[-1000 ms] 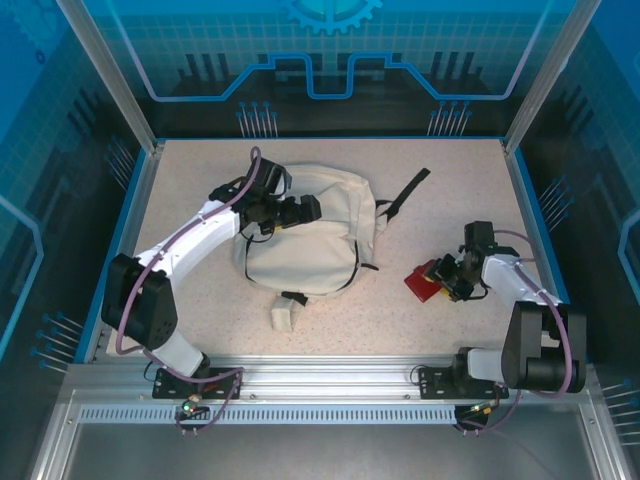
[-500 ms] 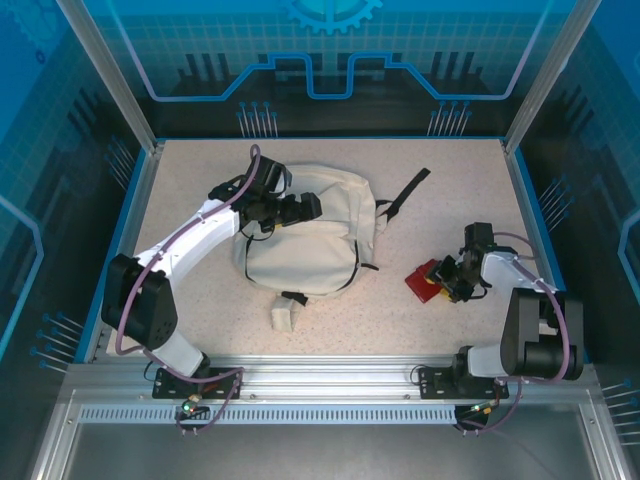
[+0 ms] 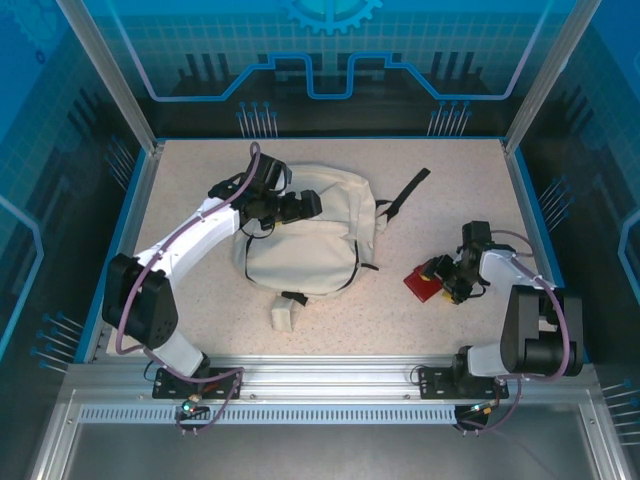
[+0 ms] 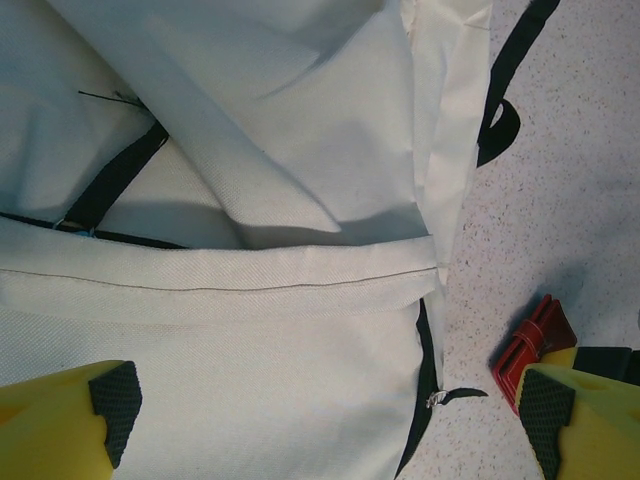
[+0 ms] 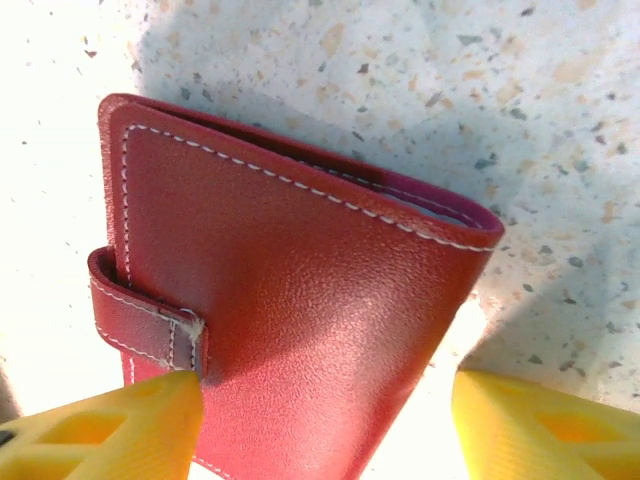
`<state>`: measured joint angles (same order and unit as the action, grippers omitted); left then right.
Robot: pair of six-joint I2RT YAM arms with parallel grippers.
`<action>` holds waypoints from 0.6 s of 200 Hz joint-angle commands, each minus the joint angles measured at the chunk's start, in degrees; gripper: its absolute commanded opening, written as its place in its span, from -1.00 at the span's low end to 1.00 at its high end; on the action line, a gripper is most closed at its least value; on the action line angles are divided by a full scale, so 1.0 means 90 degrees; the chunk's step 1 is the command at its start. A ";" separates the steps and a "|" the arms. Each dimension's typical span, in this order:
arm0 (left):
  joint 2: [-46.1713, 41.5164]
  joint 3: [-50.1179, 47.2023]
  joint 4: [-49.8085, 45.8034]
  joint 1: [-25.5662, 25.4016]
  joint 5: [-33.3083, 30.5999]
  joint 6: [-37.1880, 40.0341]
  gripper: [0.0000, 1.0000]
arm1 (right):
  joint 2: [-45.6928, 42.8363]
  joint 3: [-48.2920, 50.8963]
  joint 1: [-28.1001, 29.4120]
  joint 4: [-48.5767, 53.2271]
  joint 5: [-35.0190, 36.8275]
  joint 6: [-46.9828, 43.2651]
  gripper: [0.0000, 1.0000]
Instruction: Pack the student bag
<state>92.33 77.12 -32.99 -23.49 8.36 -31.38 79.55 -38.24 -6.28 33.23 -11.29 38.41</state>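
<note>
The top view shows the student bag (image 3: 305, 235) left of centre on the table (image 3: 450, 190), with a red wallet (image 3: 422, 282) to its right. The right wrist view shows the right gripper (image 5: 320, 430) loosely open around the wallet. The left gripper (image 4: 330, 400) hangs wide over the bag. Since a second ago the right gripper has stayed in about the same place, and the bag lies unchanged.

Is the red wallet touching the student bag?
Apart. The top external view shows a strip of bare table between the red wallet and the student bag.
</note>
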 commanded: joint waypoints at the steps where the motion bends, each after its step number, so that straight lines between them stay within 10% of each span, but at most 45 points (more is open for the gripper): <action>1: 0.0073 0.0216 -0.0176 -0.0027 -0.0109 0.0087 0.97 | -0.0153 0.0139 0.0052 0.0031 -0.0041 -0.0003 0.21; 120: 0.0603 0.0799 -0.0381 -0.0005 0.0013 0.1505 0.97 | 0.0285 0.0068 0.0328 -0.0391 0.0055 -0.0012 -0.93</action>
<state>94.89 80.77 -34.41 -23.49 7.81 -25.36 80.55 -37.08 -5.43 29.26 -13.13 38.83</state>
